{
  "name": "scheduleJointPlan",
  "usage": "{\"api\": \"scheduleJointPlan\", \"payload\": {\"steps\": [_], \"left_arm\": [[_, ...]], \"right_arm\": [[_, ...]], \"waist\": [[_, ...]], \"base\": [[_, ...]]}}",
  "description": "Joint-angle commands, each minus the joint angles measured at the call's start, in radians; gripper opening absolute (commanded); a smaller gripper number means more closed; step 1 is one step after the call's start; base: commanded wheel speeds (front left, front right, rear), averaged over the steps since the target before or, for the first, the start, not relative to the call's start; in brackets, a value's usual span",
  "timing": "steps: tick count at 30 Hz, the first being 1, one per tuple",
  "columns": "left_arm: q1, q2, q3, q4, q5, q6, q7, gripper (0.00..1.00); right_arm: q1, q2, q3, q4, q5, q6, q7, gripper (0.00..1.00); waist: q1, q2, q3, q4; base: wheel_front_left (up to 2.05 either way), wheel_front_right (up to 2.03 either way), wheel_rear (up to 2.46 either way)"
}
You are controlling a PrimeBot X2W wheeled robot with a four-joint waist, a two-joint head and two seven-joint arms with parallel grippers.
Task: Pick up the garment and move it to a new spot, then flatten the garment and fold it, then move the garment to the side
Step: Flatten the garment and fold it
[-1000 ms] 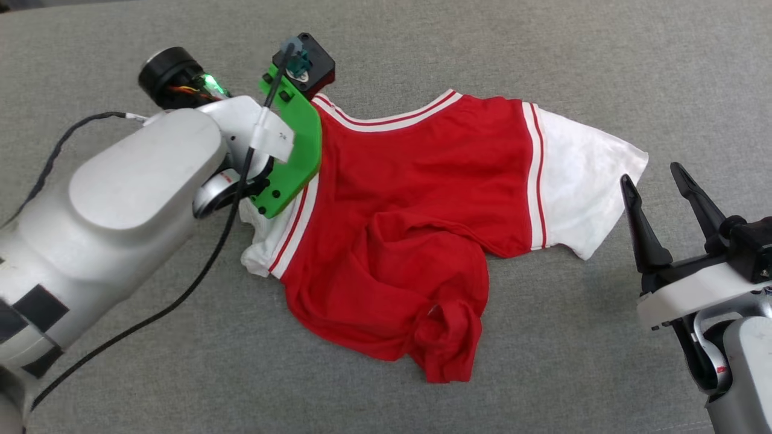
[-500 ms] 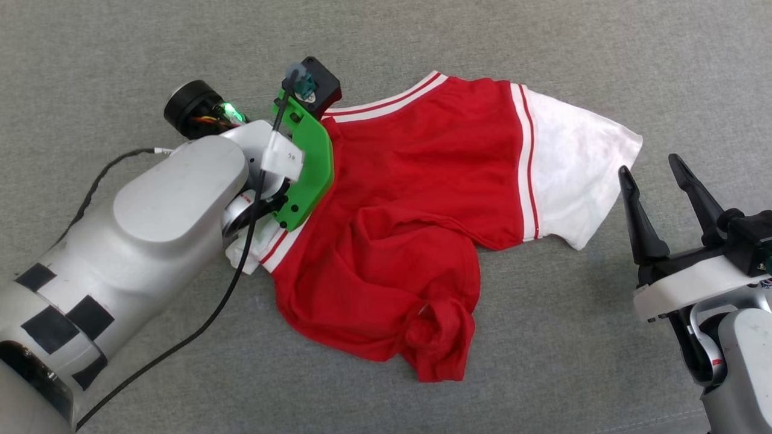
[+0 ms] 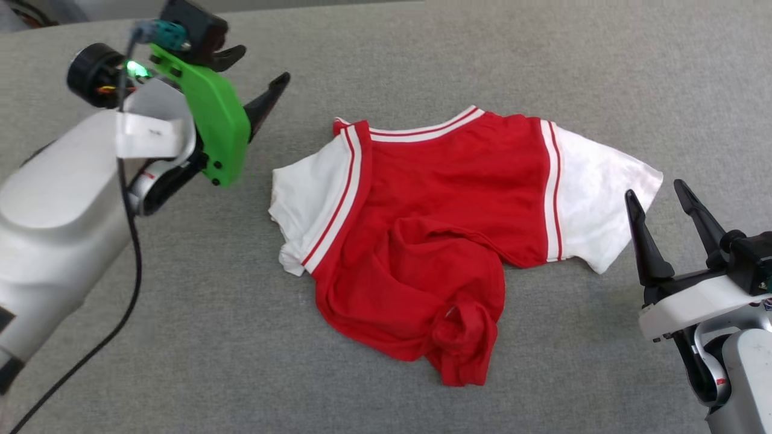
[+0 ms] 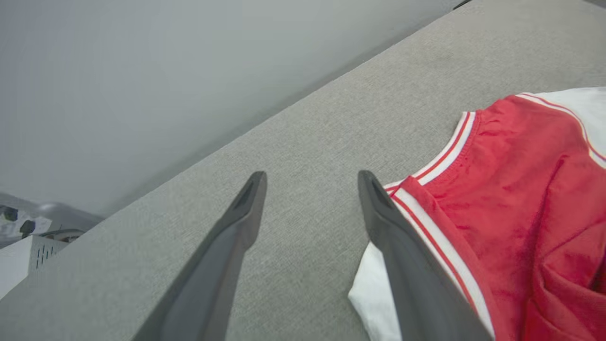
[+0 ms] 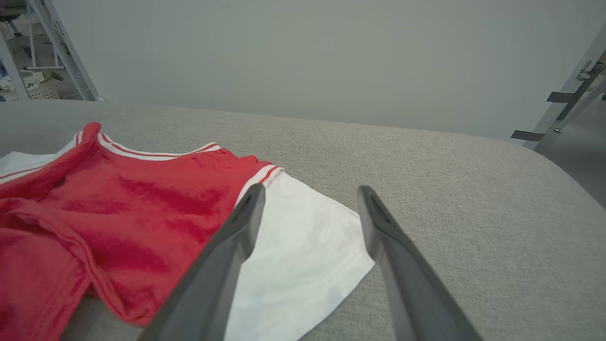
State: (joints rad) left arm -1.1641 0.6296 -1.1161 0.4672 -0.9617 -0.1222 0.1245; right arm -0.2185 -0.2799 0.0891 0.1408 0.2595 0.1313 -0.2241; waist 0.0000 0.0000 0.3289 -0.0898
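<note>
The garment (image 3: pixel 446 199) is a red T-shirt with white sleeves and striped trim, lying on the grey fabric surface (image 3: pixel 543 72). Its upper part is spread out, while its lower hem is bunched and rolled toward the near side. My left gripper (image 3: pixel 263 63) hangs open above the surface, up and to the left of the left sleeve (image 3: pixel 307 193), holding nothing. In the left wrist view the gripper (image 4: pixel 312 175) frames bare grey fabric, with the garment's collar (image 4: pixel 521 199) to its right. My right gripper (image 3: pixel 654 190) stands open just beside the right sleeve (image 5: pixel 298 237); the right wrist view shows it (image 5: pixel 311 188) empty.
The surface's far edge meets a plain grey wall. Metal frame legs (image 5: pixel 61 57) and a pale basket (image 5: pixel 40 87) stand beyond the far left corner. A slanted post (image 5: pixel 568 85) rises at the right. A white box (image 4: pixel 23 255) sits off the left side.
My left gripper was down over the garment's left shoulder; it is now raised up and to the left, open and apart from the garment. The left sleeve lies spread out. The head camera has shifted.
</note>
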Motion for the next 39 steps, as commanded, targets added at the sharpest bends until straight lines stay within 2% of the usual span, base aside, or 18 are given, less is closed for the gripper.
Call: {"api": "scheduleJointPlan", "payload": {"steps": [1,5,9,15,23,28,29,30,36,39], "left_arm": [[0.003,0.02,0.003,-0.018,-0.037,0.004,0.036,1.0],[0.022,0.073,-0.03,-0.066,-0.094,0.0,0.19,1.0],[0.035,0.093,-0.057,-0.103,-0.154,-0.003,0.305,1.0],[0.052,0.058,-0.083,-0.098,-0.208,-0.005,0.384,1.0],[0.075,-0.016,-0.132,0.006,-0.16,-0.007,0.423,1.0],[0.113,-0.035,-0.152,0.084,-0.104,-0.008,0.447,1.0],[0.122,-0.039,-0.154,0.086,-0.103,-0.008,0.444,0.29],[0.126,-0.04,-0.154,0.085,-0.103,-0.008,0.434,0.0],[0.1,0.011,-0.154,0.013,-0.065,-0.008,0.333,0.0],[0.083,0.074,-0.129,-0.069,-0.084,-0.008,0.303,0.0]], "right_arm": [[0.012,0.001,0.001,-0.002,0.002,-0.001,0.002,1.0],[0.015,-0.004,0.002,-0.01,0.003,-0.001,0.008,1.0],[0.011,-0.011,0.003,-0.021,0.004,-0.001,0.012,1.0],[-0.006,-0.017,0.01,-0.031,0.005,-0.001,0.017,1.0],[-0.034,-0.014,0.026,-0.029,0.003,-0.001,0.018,1.0],[-0.041,-0.013,0.028,-0.024,0.002,-0.001,0.016,1.0],[-0.039,-0.014,0.026,-0.023,0.003,-0.001,0.015,1.0],[-0.037,-0.015,0.023,-0.023,0.003,-0.001,0.014,1.0],[-0.01,-0.019,-0.008,-0.021,-0.003,-0.001,0.019,1.0],[0.012,-0.017,-0.02,-0.024,-0.004,-0.001,0.021,1.0]], "waist": [[0.0,0.0,-0.037,0.032],[0.0,0.0,-0.042,0.035],[0.0,0.0,-0.032,0.031],[0.0,0.0,-0.005,0.014],[0.0,0.0,0.034,-0.016],[0.0,0.0,0.047,-0.027],[0.0,0.0,0.047,-0.026],[0.0,0.0,0.045,-0.024],[0.0,0.0,0.012,0.007],[0.0,0.0,-0.011,0.033]], "base": [[0.0,0.0,0.0],[0.0,0.0,0.0],[0.0,0.0,0.0],[0.0,0.0,0.0],[0.0,0.0,0.0],[0.0,0.0,0.0],[0.0,0.0,0.0],[0.0,0.0,0.0],[0.0,0.0,0.0],[0.0,0.0,0.0]]}}
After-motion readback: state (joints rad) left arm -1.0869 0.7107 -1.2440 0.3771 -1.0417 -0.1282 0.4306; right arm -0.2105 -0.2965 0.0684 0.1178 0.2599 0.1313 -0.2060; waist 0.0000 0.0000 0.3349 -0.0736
